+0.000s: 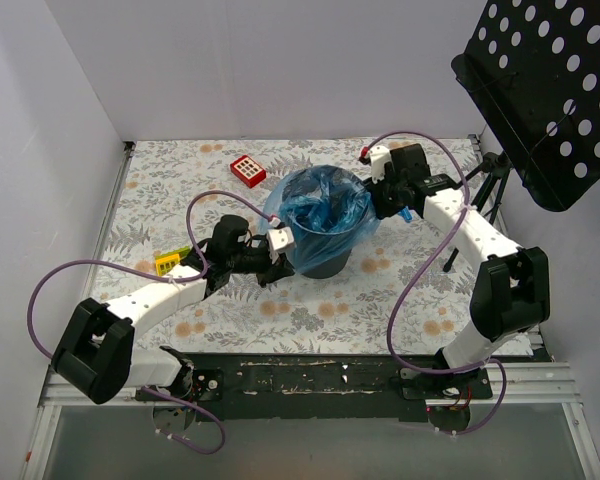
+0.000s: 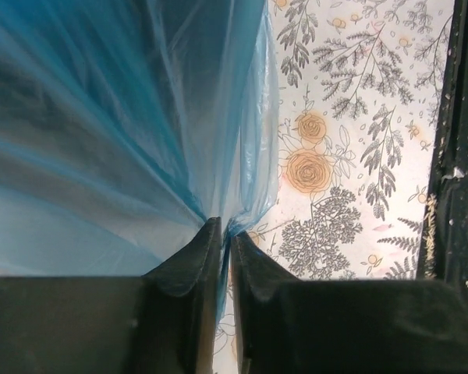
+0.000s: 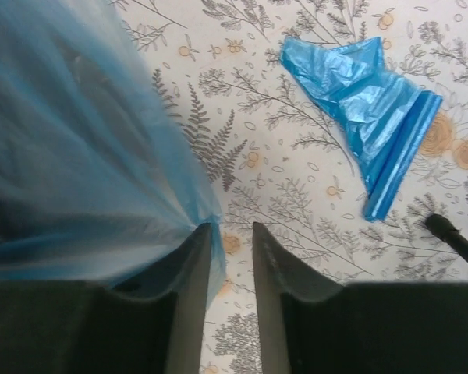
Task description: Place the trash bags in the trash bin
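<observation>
Red keypad tile [image 1: 247, 171] far left; yellow block [image 1: 167, 263] near-left; perforated stand [image 1: 550, 90] right.

The surface [image 1: 410, 300] is covered by a pale cloth printed with ferns and orange flowers. The trash bin [image 1: 325, 260] stands near its centre. From the bin, a red-and-white tile [image 1: 247, 171] lies at 11 o'clock, a yellow block [image 1: 167, 263] at 9 o'clock, and a folded trash bag [image 3: 359, 93] at 2 o'clock.

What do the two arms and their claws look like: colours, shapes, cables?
Both arms have white links and bulky black joints: left arm, right arm. A thin purple cable loops along each. The left claw and right claw have two dark, tapering fingers.
</observation>
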You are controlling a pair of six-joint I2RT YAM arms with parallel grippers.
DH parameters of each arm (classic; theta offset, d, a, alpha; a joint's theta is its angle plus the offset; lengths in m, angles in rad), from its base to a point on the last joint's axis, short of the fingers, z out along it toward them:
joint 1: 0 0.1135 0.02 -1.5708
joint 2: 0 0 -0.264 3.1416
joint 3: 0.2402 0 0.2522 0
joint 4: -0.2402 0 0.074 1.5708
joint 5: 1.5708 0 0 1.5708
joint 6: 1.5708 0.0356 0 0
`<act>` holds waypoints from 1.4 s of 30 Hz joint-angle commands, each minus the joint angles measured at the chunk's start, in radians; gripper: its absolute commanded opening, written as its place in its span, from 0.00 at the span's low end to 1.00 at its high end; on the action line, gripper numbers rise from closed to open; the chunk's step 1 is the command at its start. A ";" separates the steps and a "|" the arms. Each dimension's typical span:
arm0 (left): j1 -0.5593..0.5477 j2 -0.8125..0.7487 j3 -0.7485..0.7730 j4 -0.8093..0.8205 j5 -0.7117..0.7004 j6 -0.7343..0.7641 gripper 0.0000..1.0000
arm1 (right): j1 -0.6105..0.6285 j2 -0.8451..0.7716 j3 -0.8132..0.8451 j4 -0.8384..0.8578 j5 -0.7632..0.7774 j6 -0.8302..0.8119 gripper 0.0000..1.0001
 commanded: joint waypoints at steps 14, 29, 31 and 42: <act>0.029 -0.339 0.085 -0.325 -0.033 0.057 0.56 | -0.007 -0.132 0.423 -0.274 -0.156 -0.228 0.49; 0.132 -0.134 -0.021 0.196 -0.113 -0.241 0.61 | 0.230 0.116 0.521 -0.468 -0.480 -0.629 0.22; 0.132 -0.091 -0.034 0.260 -0.091 -0.255 0.61 | 0.236 0.133 0.474 -0.442 -0.476 -0.635 0.22; 0.112 0.081 -0.119 0.624 -0.047 -0.436 0.61 | 0.241 0.144 0.283 -0.256 -0.414 -0.575 0.41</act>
